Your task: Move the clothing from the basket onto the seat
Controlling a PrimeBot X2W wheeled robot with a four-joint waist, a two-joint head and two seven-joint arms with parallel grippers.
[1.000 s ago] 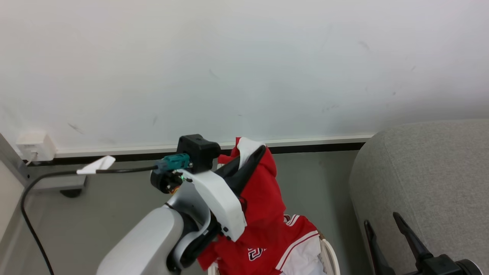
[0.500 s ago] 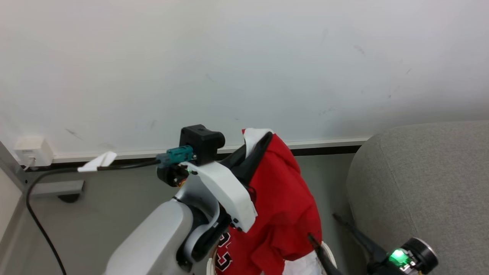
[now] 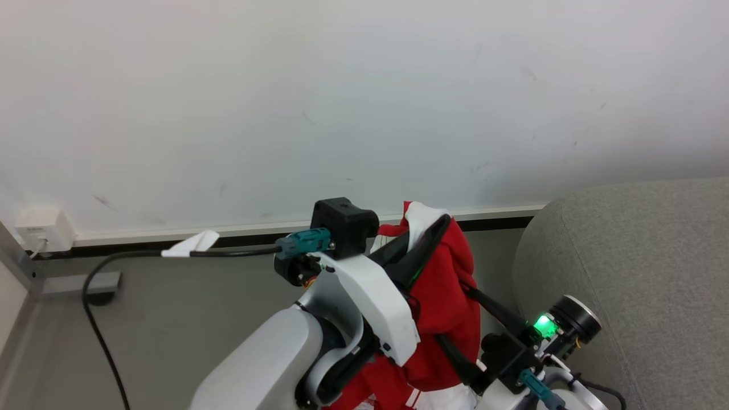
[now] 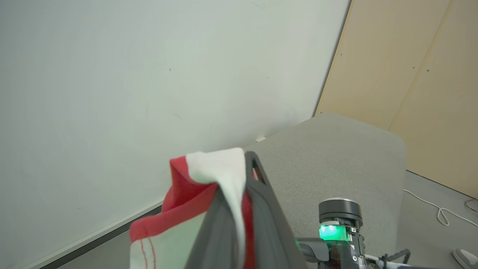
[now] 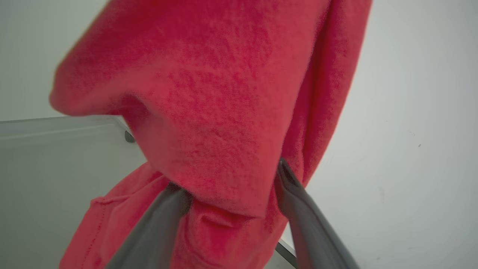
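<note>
Room first: bare grey floor (image 3: pixel 188 307) lies open on the left side, crossed by a black cable (image 3: pixel 239 252), with the white wall (image 3: pixel 342 102) and its dark skirting close behind. On the right, the rounded arm of the seat (image 3: pixel 626 256) stands near, with a narrow strip of floor between it and the hanging clothing (image 3: pixel 441 290). The red garment is up in the air, clear of the floor, draped from the left gripper (image 3: pixel 424 242), whose jaws are clamped tight on the white trim at its top. Right gripper (image 3: pixel 450 312) sits lower down at the garment's side, jaws spread wide with a thick red fold between them. Both fingers touch cloth, though whether they squeeze it is hard to judge from this close
</note>
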